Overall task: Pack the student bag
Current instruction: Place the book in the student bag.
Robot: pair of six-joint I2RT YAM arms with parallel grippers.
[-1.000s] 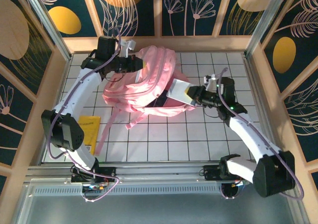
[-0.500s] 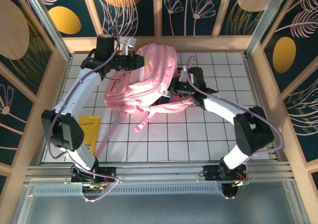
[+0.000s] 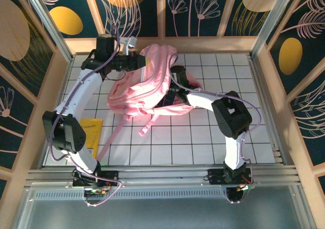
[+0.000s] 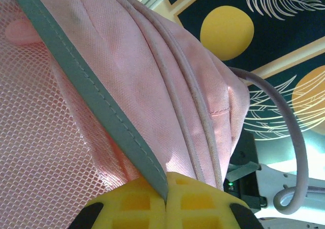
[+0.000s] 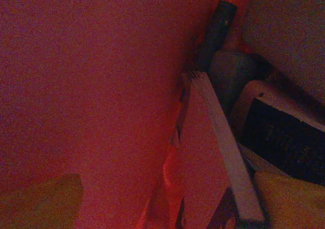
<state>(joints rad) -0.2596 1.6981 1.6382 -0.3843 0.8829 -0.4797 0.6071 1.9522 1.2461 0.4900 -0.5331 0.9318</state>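
- The student bag [image 3: 147,84] sits at the far middle of the tabletop [image 3: 203,137]. Its top edge is lifted and its straps [image 3: 147,125] trail toward the near side.
- The left end effector [image 4: 166,188] is clamped on the bag's grey trim strip [image 4: 96,112] beside the mesh panel [image 4: 45,137], apparently to hold the mouth up and open.
- The right arm reaches into that opening. Inside the red-lit interior the right end effector [image 5: 167,203] has its fingers apart.
- A thin flat item [image 5: 223,153] stands edge-on between them and leans toward dark contents [image 5: 284,137], probably so it packs flat.
- A yellow booklet [image 3: 91,130] lies near the left arm, just beside the bag, likely next to go in.
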